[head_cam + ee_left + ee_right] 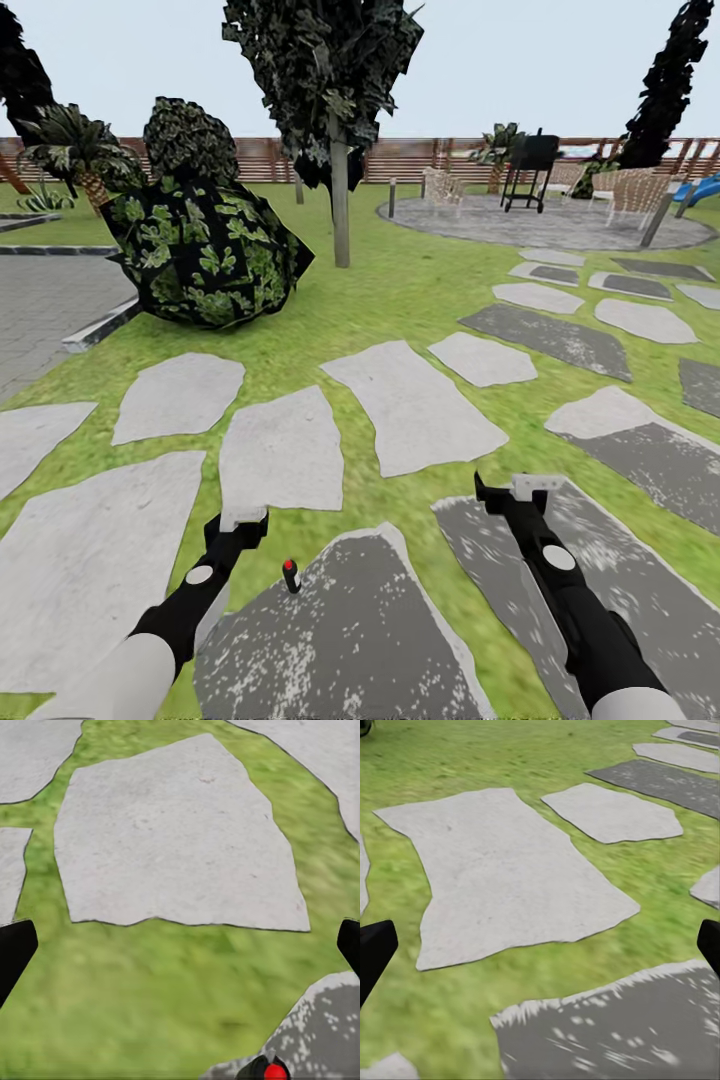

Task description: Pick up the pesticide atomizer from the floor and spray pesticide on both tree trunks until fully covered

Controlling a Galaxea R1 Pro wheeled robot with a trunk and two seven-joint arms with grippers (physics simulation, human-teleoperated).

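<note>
1. Head view first: the pesticide atomizer point(291, 576) stands upright on the left edge of a dark grey stepping stone point(340, 640), a small black bottle with a red top, low in the picture between the two arms.
2. The left gripper point(243, 521) hangs just beside it, up and to its left, over the grass point(400, 290), not touching the bottle.
3. From the left wrist camera, the left gripper's black fingers point(15, 949) sit at the two far edges of the picture, spread wide with nothing between them but lawn and a pale stone point(172, 832).
4. Same camera, the atomizer's red cap point(275, 1070) pokes in at the edge of the picture, next to the speckled dark stone point(322, 1027).
5. Over to the right gripper point(532, 487): it hovers above another dark stone point(600, 560), well apart from the bottle.
6. The right wrist camera shows its fingers point(375, 949) spread wide as well, empty, with a long pale stone point(502, 877) and grass beyond.
7. Further out, one tree point(325, 70) with a pale trunk point(340, 205) rises from the lawn, a leafy round bush point(205, 250) to its left.
8. At the back, the brown slatted fence point(400, 158), a paved circle with a black grill point(530, 165) and chairs point(440, 187), and a second, thinner pale trunk point(298, 188) near the fence.
</note>
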